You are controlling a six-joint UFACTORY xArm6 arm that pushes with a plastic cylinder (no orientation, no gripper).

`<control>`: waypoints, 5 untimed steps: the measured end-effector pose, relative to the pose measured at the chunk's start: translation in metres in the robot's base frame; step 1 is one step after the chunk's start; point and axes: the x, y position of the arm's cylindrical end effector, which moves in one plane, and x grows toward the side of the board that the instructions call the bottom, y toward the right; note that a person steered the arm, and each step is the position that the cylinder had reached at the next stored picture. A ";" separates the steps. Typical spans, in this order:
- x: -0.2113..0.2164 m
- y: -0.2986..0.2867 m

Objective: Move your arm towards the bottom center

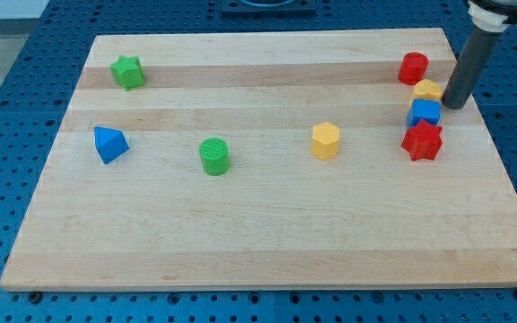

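My tip (453, 104) is at the view's right side, upper part of the wooden board (267, 242), just right of a small yellow block (427, 89). Below that block sits a blue cube (425, 112), and below it a red star-shaped block (422, 141). A red cylinder (413, 68) stands up and left of the tip. A yellow hexagonal block (326, 141) sits near the board's middle. A green cylinder (214, 155) is left of centre. A blue triangular block (109, 144) is at the left. A green star-shaped block (127, 72) is at the top left.
The board lies on a blue perforated table (7, 135). The rod's white collar (501, 13) shows at the view's top right corner.
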 end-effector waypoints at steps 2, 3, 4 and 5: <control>0.000 -0.021; -0.002 -0.014; -0.021 0.004; -0.021 0.004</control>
